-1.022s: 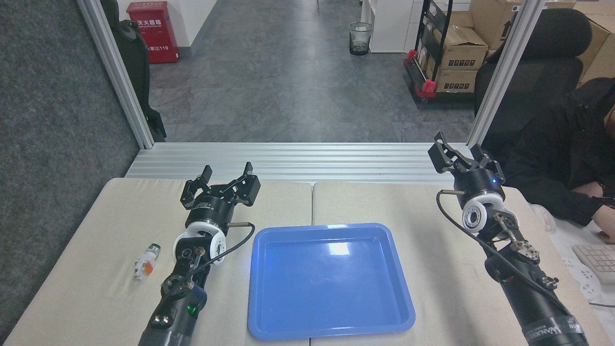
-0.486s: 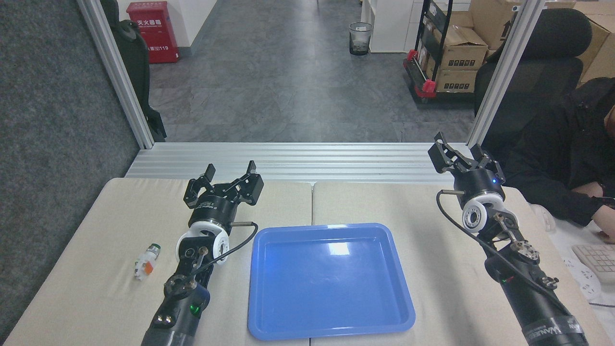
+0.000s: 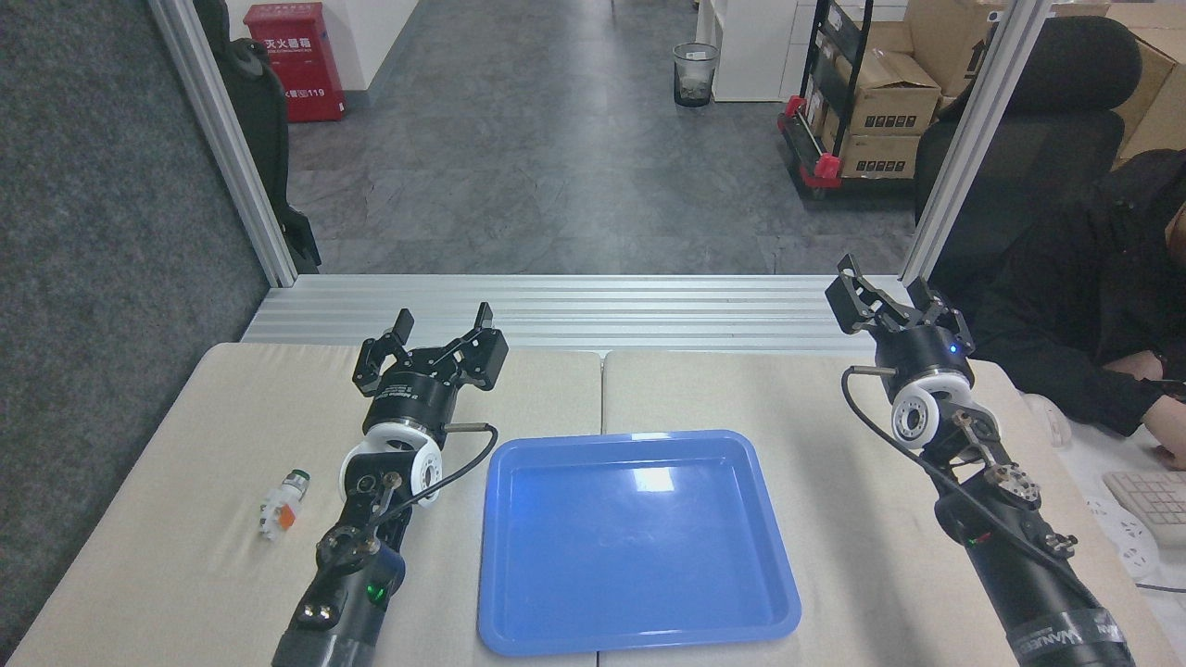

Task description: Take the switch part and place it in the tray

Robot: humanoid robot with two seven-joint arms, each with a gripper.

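The switch part (image 3: 282, 505), a small white block with an orange patch and green tip, lies on the beige table at the left. The blue tray (image 3: 636, 539) sits in the middle of the table with nothing in it. My left gripper (image 3: 443, 326) is open and raised, up and to the right of the switch part, between it and the tray's far left corner. Over the table's far right edge my right gripper (image 3: 882, 289) stands open and holds nothing.
A person in black sits at the right, one hand (image 3: 1169, 431) near a keyboard (image 3: 1149, 500). An aluminium frame rail (image 3: 574, 310) runs along the table's far edge, with posts at both sides. A grey padded wall (image 3: 102, 232) stands to the left.
My left gripper has barely moved. The right arm, switch part and tray have not moved.
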